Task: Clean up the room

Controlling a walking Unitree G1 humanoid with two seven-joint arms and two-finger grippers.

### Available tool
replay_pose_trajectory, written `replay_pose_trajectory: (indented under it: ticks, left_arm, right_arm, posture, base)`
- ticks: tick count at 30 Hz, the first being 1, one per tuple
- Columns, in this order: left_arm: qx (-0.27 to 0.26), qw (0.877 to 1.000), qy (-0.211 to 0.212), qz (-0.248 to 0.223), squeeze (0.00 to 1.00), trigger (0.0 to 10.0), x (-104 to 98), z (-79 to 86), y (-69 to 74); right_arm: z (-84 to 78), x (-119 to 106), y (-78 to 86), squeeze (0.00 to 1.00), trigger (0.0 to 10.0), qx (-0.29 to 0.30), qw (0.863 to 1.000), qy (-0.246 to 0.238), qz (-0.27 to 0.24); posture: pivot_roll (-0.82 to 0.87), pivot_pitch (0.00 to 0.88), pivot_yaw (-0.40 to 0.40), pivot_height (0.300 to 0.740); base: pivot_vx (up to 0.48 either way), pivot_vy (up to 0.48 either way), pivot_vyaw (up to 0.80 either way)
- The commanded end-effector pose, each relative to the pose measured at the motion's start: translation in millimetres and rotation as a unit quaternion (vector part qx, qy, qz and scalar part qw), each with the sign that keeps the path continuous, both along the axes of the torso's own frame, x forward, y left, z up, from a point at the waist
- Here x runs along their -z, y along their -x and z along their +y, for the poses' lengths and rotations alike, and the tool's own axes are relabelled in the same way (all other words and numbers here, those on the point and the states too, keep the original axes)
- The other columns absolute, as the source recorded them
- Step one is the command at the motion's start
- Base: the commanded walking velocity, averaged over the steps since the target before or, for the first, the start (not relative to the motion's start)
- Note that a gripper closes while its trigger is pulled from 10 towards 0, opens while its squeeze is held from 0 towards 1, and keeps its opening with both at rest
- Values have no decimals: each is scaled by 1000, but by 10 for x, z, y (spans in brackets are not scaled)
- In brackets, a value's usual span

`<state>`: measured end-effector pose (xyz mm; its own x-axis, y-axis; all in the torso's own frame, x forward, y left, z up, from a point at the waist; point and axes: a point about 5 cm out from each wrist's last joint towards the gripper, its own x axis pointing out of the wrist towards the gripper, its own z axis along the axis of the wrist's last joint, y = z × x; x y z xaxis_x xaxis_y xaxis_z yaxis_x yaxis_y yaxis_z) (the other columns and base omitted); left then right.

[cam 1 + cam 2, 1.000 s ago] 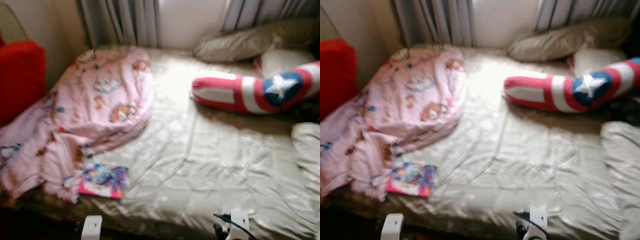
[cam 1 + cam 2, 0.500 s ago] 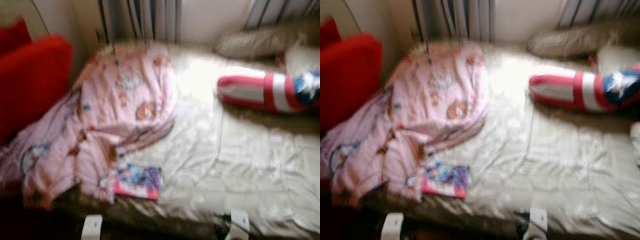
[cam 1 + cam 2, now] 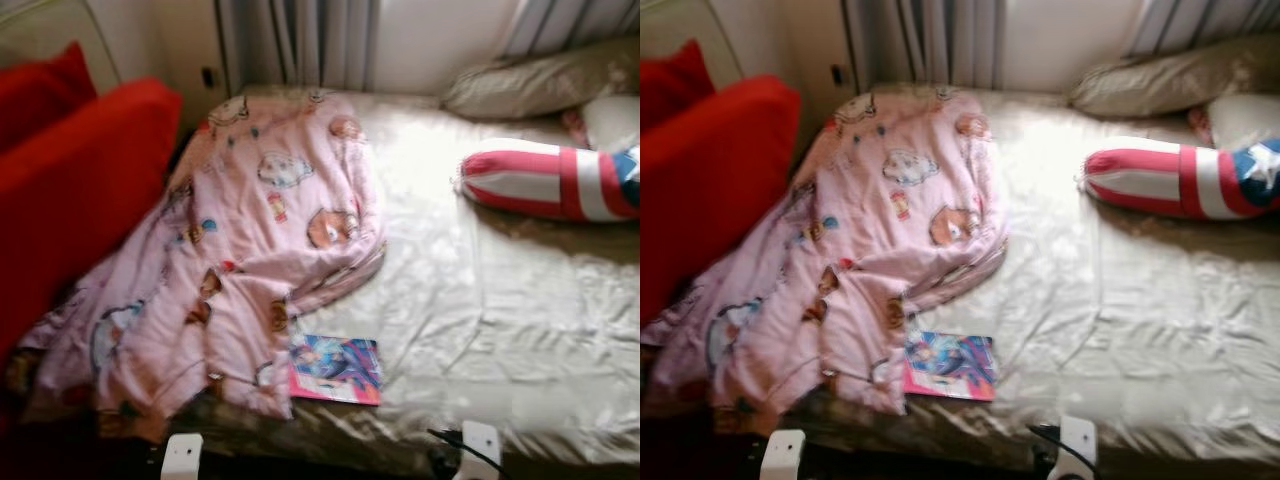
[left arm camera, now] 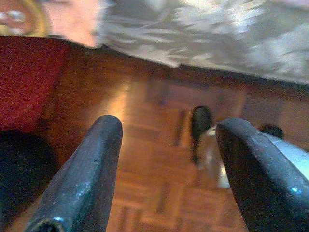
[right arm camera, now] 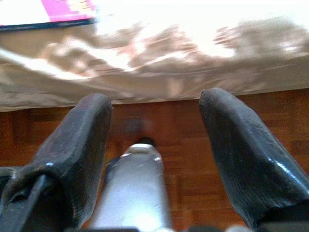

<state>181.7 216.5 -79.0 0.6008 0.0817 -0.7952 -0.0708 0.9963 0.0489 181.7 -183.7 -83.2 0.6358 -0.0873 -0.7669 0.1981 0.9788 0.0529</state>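
I see a colourful thin book (image 3: 335,369), lettering unreadable, at the frame's lower centre beside the pink cartoon-print blanket (image 3: 240,250). Left gripper (image 4: 169,169) and right gripper (image 5: 157,145) hang spread, empty.

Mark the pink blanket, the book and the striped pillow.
pink blanket (image 3: 270,230), left eye view, middle of the printed fabric.
book (image 3: 336,369), left eye view, centre of its cover.
striped pillow (image 3: 545,185), left eye view, white stripe near its rounded end.
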Motion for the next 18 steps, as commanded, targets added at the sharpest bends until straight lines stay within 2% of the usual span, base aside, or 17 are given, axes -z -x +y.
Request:
replay_pose_trajectory:
  ticks: [1,3,18]
  left_arm:
    - [4,1000,7,15,0,10000,44,-60,61]
    - [3,1000,6,14,0,10000,42,-59,58]
    - [1,1000,11,10,0,10000,38,-63,50]
  right_arm:
    - [-76,32,86,0,10000,5,1000,9,14]
    - [-75,31,84,0,10000,5,1000,9,13]
    - [-70,36,93,0,10000,2,1000,8,15]
  posture:
    - [40,101,0,740]
    - [40,104,-1,740]
    - [40,117,-1,740]
  base:
    - [0,480,0]
    - [0,394,0]
    - [0,0,0]
